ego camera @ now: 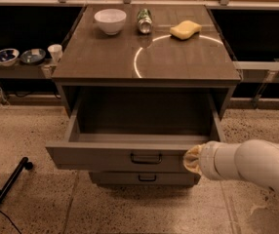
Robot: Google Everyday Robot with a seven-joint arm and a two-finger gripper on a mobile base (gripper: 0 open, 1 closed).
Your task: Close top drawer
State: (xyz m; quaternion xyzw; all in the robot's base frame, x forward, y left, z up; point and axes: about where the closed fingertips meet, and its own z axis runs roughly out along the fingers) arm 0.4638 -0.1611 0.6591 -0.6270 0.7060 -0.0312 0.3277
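The top drawer (110,157) is a wide grey drawer, pulled out part way from the cabinet, empty inside, with a small dark bail handle (146,158) at the centre of its flat front. My gripper (192,160) sits at the end of the white arm coming in from the right. It rests against the right end of the drawer front. The fingers are in view.
A lower grey drawer (144,178) shows just under the top one. On the cabinet top stand a white bowl (110,21), a green can (144,20) and a yellow sponge (185,29). Small bowls and a cup (55,52) sit on a left ledge. A black leg (5,189) crosses the floor at lower left.
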